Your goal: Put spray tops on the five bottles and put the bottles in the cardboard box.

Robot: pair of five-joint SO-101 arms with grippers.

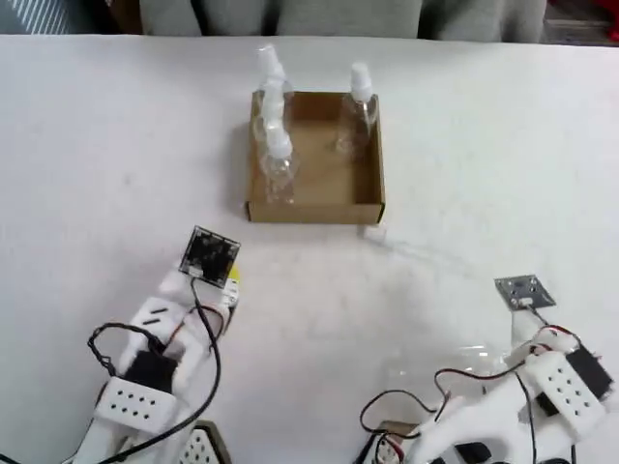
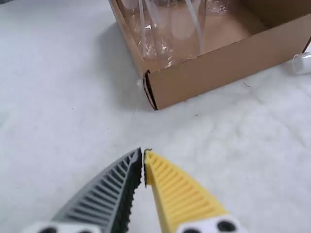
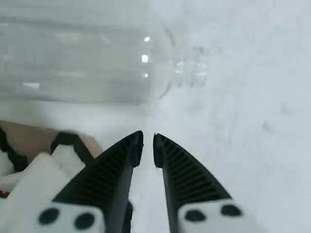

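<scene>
The left gripper (image 2: 144,158) is closed, its grey and yellow tips meeting, and it holds nothing. It hangs over the bare surface (image 1: 116,126) a little short of a near corner of the cardboard box (image 1: 314,208).

The right gripper (image 3: 146,143) is almost closed, with a thin slit between the tips, and it too is empty. It sits farther from the box than the left one. Just past its tips lies an uncapped bottle (image 3: 87,63), clear and flat on its side. Its long axis runs along the surface and its threaded neck is bare (which way that neck points relative to the box I cannot tell).

A loose spray top (image 1: 374,233) lies just beside the box's other near corner, outside the wall.

Inside the box, three bottles (image 1: 277,145) stand upright in a row along the side wall nearer the left arm. A fourth bottle (image 1: 358,111) stands by the opposite wall, toward the far corner. All four carry white spray tops pointing up.
</scene>
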